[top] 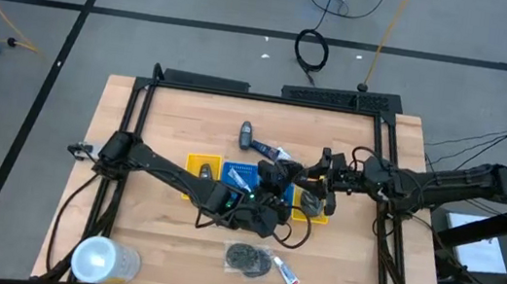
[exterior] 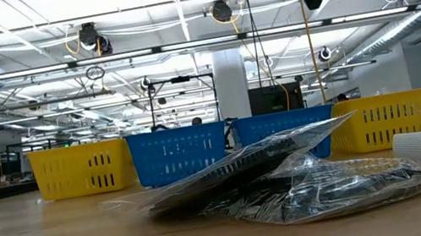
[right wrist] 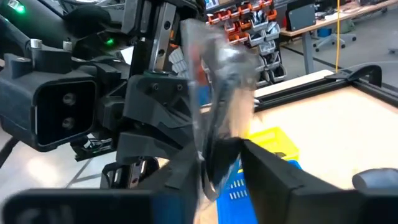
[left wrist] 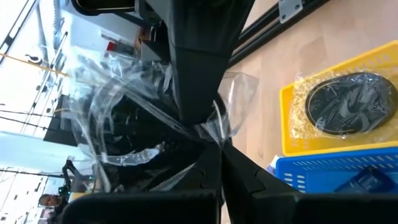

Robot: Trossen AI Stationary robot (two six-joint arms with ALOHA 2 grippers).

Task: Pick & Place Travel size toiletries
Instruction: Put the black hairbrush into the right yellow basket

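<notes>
L gripper is clamped tight on a clear-wrapped mesh puff, held up over the trays mid-tabletop. R gripper jaws sit narrow around the wrap's other end (contact unclear). Best: R closes fully before L lets go, w/ no tugging.

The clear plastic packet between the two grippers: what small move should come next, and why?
Probably the right gripper should finish closing on the clear plastic packet. The left gripper is shut on the packet and holds it above the trays, while the right fingers stand on either side of its lower edge, not yet pinching.
</notes>
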